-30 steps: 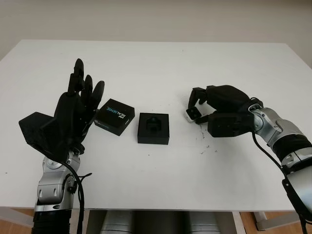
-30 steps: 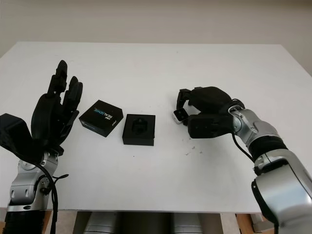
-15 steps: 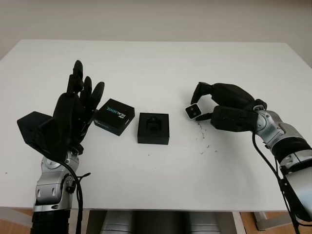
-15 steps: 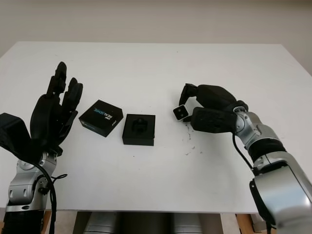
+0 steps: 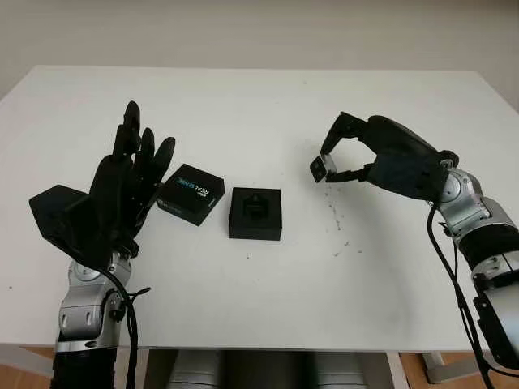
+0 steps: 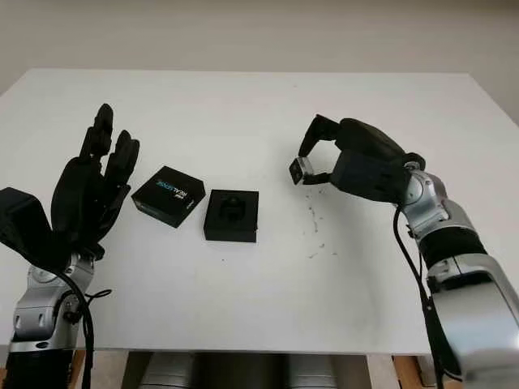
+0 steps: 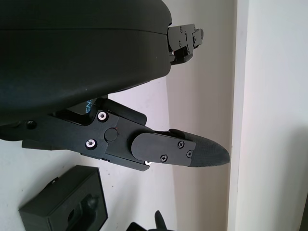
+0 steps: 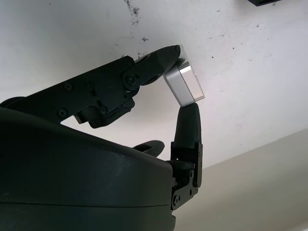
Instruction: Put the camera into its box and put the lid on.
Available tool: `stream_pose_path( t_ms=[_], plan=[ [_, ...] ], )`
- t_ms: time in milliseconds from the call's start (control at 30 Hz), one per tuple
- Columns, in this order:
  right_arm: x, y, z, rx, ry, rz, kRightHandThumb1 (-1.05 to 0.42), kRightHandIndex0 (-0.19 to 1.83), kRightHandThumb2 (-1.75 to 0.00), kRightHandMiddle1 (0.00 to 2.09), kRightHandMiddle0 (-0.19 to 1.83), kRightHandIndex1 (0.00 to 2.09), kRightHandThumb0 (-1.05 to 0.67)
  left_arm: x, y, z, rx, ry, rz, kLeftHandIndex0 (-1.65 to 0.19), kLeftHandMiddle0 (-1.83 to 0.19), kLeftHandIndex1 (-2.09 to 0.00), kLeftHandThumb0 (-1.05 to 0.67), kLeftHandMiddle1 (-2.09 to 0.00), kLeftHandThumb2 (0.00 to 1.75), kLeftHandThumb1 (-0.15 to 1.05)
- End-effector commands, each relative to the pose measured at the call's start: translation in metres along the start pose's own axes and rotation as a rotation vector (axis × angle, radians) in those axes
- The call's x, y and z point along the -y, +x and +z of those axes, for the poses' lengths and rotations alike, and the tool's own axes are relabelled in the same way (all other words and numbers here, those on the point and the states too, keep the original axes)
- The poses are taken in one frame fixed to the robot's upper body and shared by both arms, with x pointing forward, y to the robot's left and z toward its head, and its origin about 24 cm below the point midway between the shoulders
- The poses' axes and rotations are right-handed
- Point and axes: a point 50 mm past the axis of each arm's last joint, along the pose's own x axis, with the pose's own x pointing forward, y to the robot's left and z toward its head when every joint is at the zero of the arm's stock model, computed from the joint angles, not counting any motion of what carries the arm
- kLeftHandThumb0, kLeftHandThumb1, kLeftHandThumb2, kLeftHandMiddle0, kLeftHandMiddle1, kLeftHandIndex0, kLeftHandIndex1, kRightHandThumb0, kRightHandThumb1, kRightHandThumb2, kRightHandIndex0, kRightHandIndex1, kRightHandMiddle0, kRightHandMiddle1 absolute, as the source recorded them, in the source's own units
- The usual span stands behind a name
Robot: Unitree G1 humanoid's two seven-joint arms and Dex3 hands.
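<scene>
With the right hand [image 5: 381, 158] pinching the small silver camera [image 5: 319, 168] clear of the table [image 5: 268, 308], carry it toward 9 o'clock, level over the open box [image 5: 255, 213] recess, beside the lid [image 5: 190, 193]; left hand [image 5: 122, 190] open, raised.

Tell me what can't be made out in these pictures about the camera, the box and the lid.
- Camera, pinched in the right hand: the fingertips cover its ends in the right wrist view, and in the eye views it is too small to show a lens.
- Box: the shape of its dark insert is too small to read in the eye views and cut off by the edge in the left wrist view.
- Lid: the open left hand hides its near corner in the left eye view.
</scene>
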Motion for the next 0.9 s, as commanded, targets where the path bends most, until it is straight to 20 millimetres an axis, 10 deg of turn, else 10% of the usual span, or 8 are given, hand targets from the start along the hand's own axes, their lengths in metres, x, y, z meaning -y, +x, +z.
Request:
stream_pose_path(
  t_ms=[0, 867],
  plan=[
    [0.005, 0.000, 0.005, 0.020, 0.017, -0.024, -0.97, 0.35, -0.06, 1.73, 0.29, 0.11, -0.26, -0.001, 0.001, 0.006, 0.021, 0.008, -0.008, 0.15, 0.13, -0.05, -0.67, -0.05, 0.23, 1.05],
    [-0.055, -0.001, 0.042, 0.167, 0.512, -0.010, -0.98, 0.24, -0.05, 1.77, 0.32, 0.05, -0.48, -0.003, 0.000, 0.004, 0.013, 0.006, -0.012, 0.16, 0.13, -0.05, -0.67, -0.05, 0.23, 1.05]
  ],
)
